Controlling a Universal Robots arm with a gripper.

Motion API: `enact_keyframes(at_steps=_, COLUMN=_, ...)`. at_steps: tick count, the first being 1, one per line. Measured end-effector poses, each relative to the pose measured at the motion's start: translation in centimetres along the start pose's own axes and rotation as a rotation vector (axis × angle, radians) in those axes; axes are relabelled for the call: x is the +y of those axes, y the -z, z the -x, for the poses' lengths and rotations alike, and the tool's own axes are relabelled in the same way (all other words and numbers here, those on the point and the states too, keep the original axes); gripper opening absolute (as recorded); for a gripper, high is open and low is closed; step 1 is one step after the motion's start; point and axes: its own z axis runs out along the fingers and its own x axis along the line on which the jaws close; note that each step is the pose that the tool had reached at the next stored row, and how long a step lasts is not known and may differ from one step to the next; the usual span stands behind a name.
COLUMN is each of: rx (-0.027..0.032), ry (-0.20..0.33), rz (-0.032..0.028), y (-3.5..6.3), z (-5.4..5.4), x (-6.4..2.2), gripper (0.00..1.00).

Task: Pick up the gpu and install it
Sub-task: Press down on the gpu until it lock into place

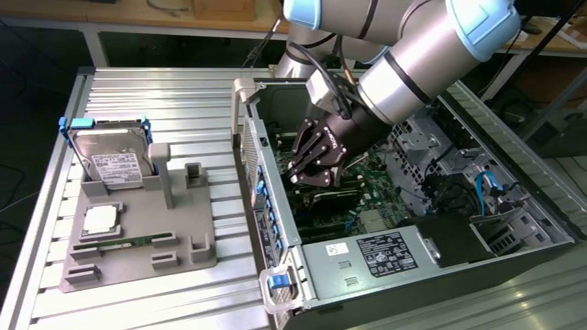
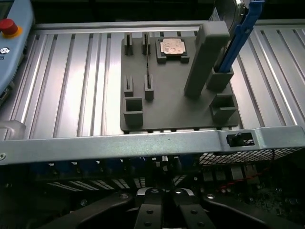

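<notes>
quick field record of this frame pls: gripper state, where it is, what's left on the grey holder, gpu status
gripper: gripper shut, inside the open PC case, low over the motherboard
gpu: cannot tell it apart under the gripper; not on the grey holder
grey holder: on the slatted table, beside the case
hard drive: upright in holder, blue frame
cpu: flat on holder
memory stick: on holder

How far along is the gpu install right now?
Done: the grey tray has empty upright stands beside the hard drive. In hand: the gripper, shut, is down inside the computer case over the motherboard. Left: I cannot tell whether the gpu is seated.
</notes>
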Motion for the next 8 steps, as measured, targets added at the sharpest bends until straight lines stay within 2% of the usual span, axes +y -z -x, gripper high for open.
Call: enact_keyframes(at_steps=8, rx=-0.0011, ry=0.0, rz=0.0013, y=-0.15, z=0.01, x=-0.1, gripper=0.11)
